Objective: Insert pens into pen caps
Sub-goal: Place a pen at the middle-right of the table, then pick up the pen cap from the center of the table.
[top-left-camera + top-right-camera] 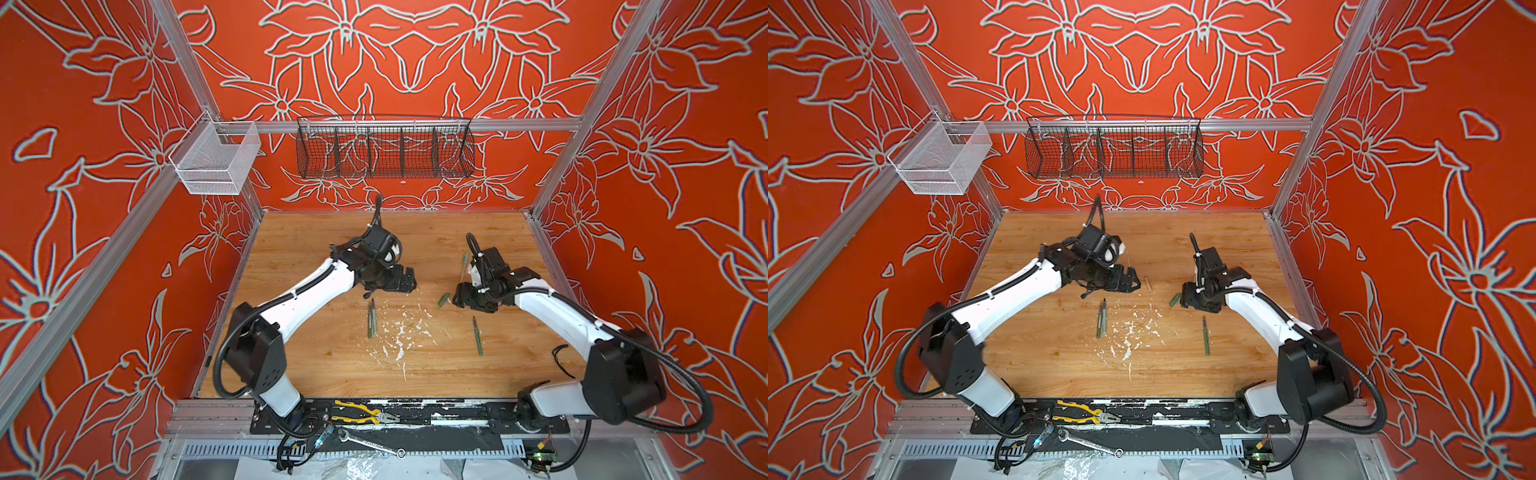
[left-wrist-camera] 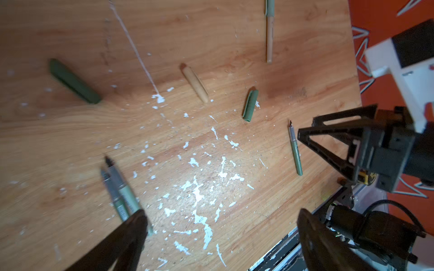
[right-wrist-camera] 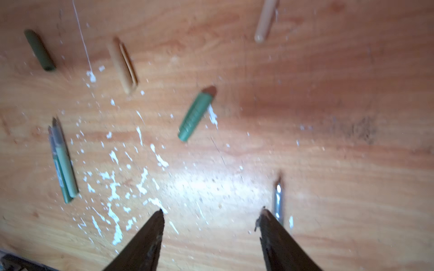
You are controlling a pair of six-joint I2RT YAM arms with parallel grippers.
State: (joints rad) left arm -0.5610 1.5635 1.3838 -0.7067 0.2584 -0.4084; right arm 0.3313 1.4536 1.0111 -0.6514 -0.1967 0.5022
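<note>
Two green pens (image 1: 371, 321) lie side by side mid-table, just in front of my left gripper (image 1: 409, 282), which hangs open and empty (image 2: 223, 214). A third green pen (image 1: 477, 337) lies in front of my right gripper (image 1: 459, 297). That gripper is open with nothing between its fingers (image 3: 212, 211), and the pen's tip (image 3: 278, 199) shows beside one finger. A green pen cap (image 1: 444, 299) lies just left of the right gripper. A tan cap (image 1: 1147, 282) and a dark green cap (image 2: 74, 81) lie near the left gripper. A tan pen (image 2: 269, 40) with a pale green piece on its far end lies behind the right gripper.
White paint flecks (image 1: 401, 332) scatter the wooden table (image 1: 299, 365) between the pens. Yellow-handled pliers (image 1: 361, 413) and a wrench (image 1: 370, 442) lie on the front rail. A black wire basket (image 1: 384, 147) and a white mesh bin (image 1: 216, 160) hang on the back frame.
</note>
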